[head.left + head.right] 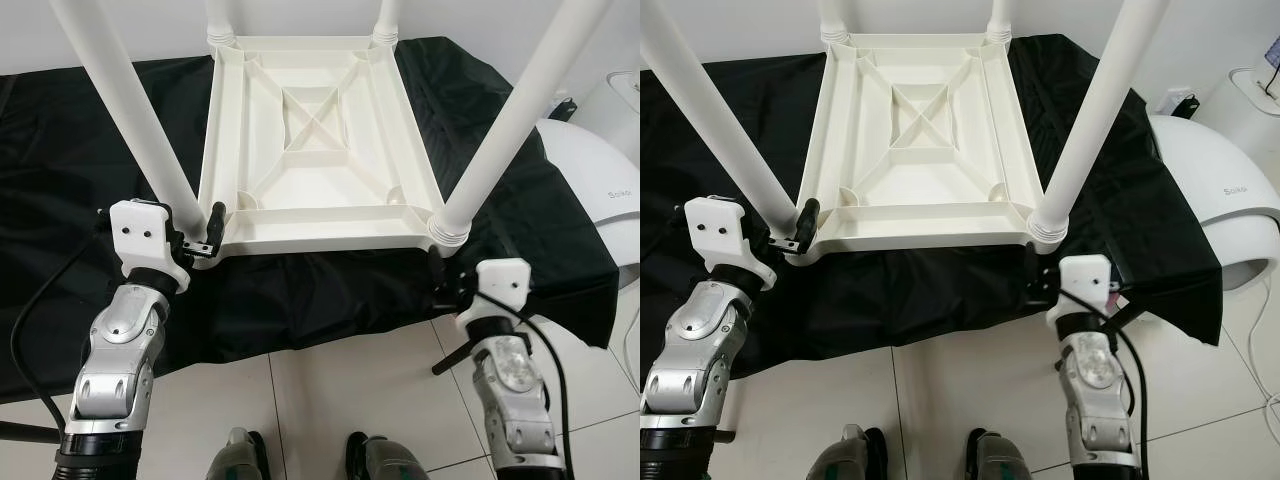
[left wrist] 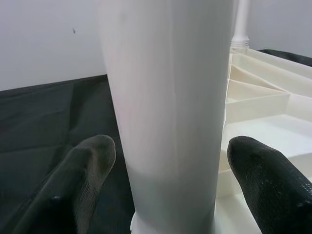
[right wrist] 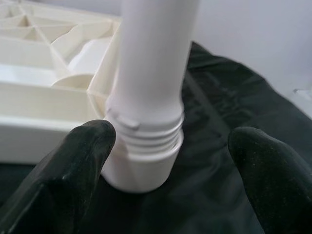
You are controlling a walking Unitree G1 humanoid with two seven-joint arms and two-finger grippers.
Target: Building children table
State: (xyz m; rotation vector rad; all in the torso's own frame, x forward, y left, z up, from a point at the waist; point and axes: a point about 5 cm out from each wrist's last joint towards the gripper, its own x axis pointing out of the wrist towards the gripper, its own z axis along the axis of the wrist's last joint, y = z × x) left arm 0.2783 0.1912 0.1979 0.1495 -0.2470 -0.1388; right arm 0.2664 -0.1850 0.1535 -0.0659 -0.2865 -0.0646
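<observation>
Plastic, light and stiff but slick, the upturned table [image 1: 315, 140] suits grips low on its near legs, where left claw [image 1: 196, 238] and right claw [image 1: 1037, 280] gape open, holding nothing.

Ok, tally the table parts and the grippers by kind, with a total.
Tabletop, upside down on the black cloth: 1
Legs standing in its corners: 4 (near left, near right, far left, far right)
Grippers, each open by a near leg's base: 2 (left gripper, right gripper)
Total: 7
</observation>
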